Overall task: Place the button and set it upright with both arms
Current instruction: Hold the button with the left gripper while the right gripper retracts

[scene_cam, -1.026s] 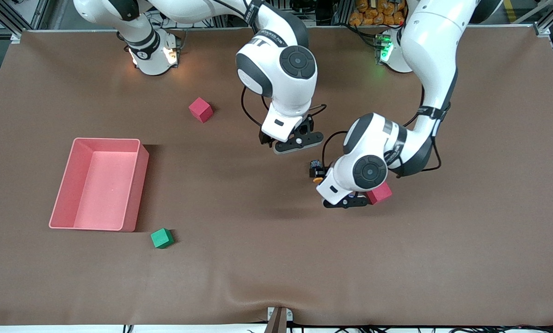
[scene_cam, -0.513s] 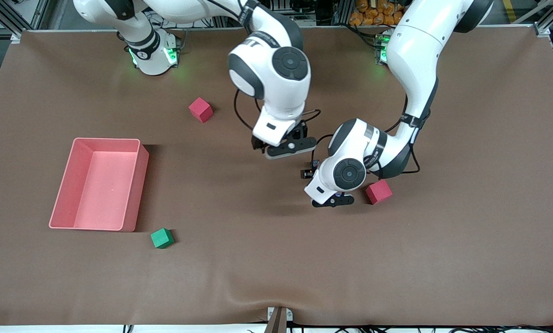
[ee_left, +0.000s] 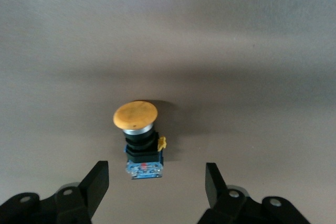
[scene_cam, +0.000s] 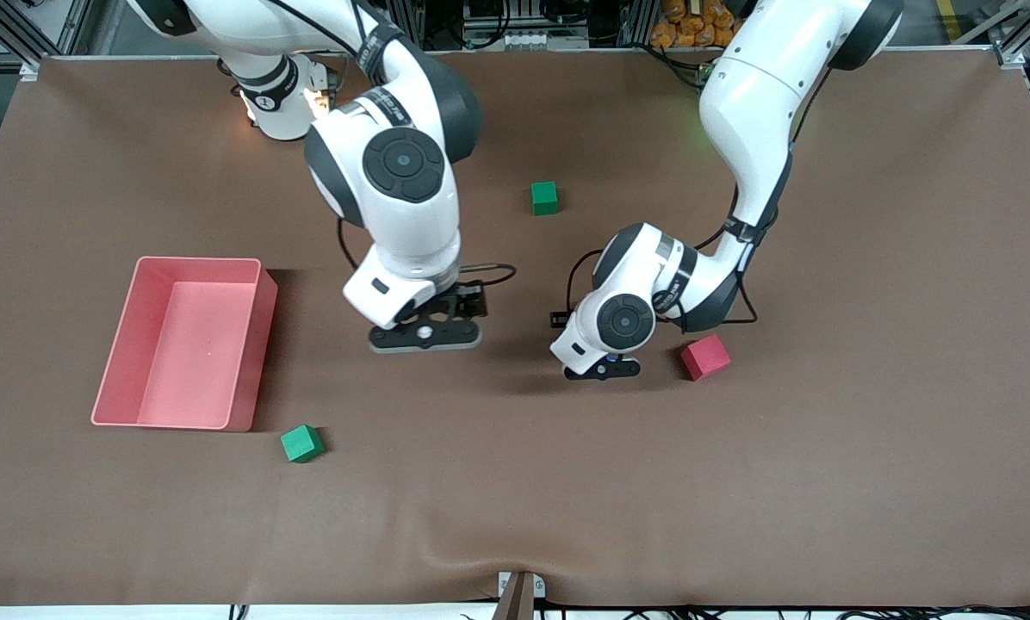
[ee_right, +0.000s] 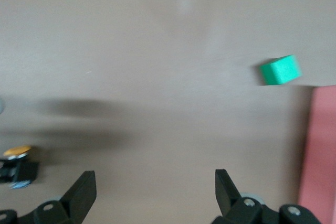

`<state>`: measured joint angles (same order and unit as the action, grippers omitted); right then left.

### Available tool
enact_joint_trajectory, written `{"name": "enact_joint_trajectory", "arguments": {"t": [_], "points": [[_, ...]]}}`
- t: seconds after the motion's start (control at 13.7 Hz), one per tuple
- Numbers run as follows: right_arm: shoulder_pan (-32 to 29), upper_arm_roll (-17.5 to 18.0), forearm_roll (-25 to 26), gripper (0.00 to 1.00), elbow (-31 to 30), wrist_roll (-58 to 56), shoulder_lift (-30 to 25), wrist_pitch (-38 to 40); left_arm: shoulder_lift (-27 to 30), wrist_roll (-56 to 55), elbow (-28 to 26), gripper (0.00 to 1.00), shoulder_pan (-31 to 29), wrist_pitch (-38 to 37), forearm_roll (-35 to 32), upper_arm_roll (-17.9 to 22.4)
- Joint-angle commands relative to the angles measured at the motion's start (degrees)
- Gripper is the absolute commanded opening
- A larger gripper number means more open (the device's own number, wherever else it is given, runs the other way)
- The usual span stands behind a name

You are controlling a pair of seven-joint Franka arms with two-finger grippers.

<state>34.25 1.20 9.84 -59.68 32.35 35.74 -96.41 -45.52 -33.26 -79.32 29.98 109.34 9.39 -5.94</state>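
Button (ee_left: 137,135) lies on its side on brown table (scene_cam: 825,474), orange cap toward the front, between spread fingers of left gripper (ee_left: 156,184), untouched. Left gripper fingers open, low over table mid-area beside red cube (scene_cam: 705,356). Right gripper (ee_right: 152,190) open, holding nothing, over table between pink bin (scene_cam: 183,343) and button. Green cube (scene_cam: 300,443) near bin corner; second green cube (scene_cam: 544,197) nearer arm bases

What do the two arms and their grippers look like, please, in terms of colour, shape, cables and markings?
Both arms are glossy white with rounded links, dark grey joint bands and round dark caps. Thin black cables loop beside each wrist. The left gripper and right gripper have black, wedge-shaped fingers. Small black lettering marks the right arm.
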Motion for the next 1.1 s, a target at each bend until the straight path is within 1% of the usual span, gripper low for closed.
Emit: {"name": "enact_joint_trajectory", "arguments": {"t": [0.0,0.07,0.22,0.44,0.51,0.59,0.66,0.73,0.81,0.88,0.95,1.03], "points": [[-2.25,-1.81,1.85,1.00,-1.22,0.44,-5.31,1.84,-1.15,-1.45,0.14,0.82,1.05,0.52,0.37,0.40],[-3.74,-1.72,1.67,1.00,-1.14,0.52,-6.55,1.49,-1.15,-1.54,-0.65,0.82,1.05,0.43,0.28,0.40],[-4.28,-1.55,1.93,1.00,-0.79,0.53,-7.79,-0.08,-1.15,-1.63,-1.62,0.81,1.05,0.35,0.28,0.40],[-4.98,-1.90,2.02,1.00,-1.05,-0.17,-9.80,0.43,-1.06,-1.98,-2.50,0.79,0.78,0.08,0.28,0.40],[-5.68,-1.81,1.94,1.00,-1.22,-2.09,-9.90,0.87,-1.06,-1.98,-2.85,0.77,0.70,-0.18,0.28,0.40],[-6.56,-1.81,1.67,1.00,-1.22,-5.07,-9.98,3.57,-0.97,-2.59,-3.21,0.75,0.70,-0.27,0.28,0.40],[-7.26,-1.81,1.41,1.00,-1.14,-8.75,-10.59,7.69,-1.14,-3.64,-3.38,0.75,0.78,-0.27,0.28,0.40],[-9.01,-1.81,1.23,1.00,-1.22,-11.49,-12.08,9.73,-1.15,-3.91,-3.56,0.75,0.78,-0.36,0.28,0.40],[-10.94,-1.64,0.45,1.00,-1.57,-14.04,-13.57,11.84,-1.15,-3.91,-3.82,0.75,0.78,-0.27,0.28,0.40],[-12.27,-1.64,-1.39,1.00,-2.36,-15.46,-15.24,13.51,-1.15,-3.83,-4.00,0.71,0.78,-0.36,0.28,0.40],[-14.20,-1.64,-3.84,1.00,-4.28,-15.56,-17.26,13.79,-1.23,-3.83,-4.17,0.67,0.78,-0.36,0.28,0.40],[-15.95,-1.72,-6.48,1.00,-7.69,-15.99,-20.15,13.10,-1.23,-3.83,-4.09,0.64,0.78,-0.36,0.28,0.40]]}}
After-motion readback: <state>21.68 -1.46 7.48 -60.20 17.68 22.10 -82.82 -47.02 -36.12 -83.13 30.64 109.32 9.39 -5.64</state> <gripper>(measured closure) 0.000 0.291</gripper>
